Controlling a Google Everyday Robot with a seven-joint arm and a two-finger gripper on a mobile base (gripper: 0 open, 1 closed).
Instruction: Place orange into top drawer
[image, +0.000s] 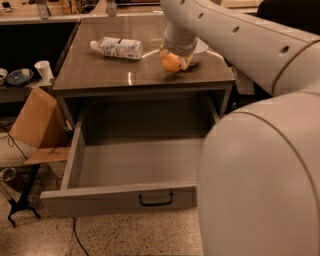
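Clenched on the orange (171, 63), the claw (173, 59) is seen at the front right part of the worktop (100, 75), with a pale finger pressed against each side of the fruit. The orange is held low over the worktop surface; whether it touches the wood cannot be told.

At the far left, a white paper cup (44, 70) is set on a lower side shelf, and a piece of brown cardboard (32, 120) is leaned below it, beside the cabinet. On the worktop, a plastic bottle (119, 48) with a pale label is laid on its side, well to the left of the orange. Below the worktop, the top drawer (120, 197) is pulled fully out, its grey inside exposed and nothing seen in it; a small dark handle (156, 200) is fixed at the centre of its flat front panel. Just right of the orange and behind the claw, a white bowl (202, 47) is partly hidden by the wrist. From there the white arm (240, 35) is stretched towards the upper right, and the right side of the view is filled by the robot's rounded white body (260, 185), by which the right end of the drawer is covered.
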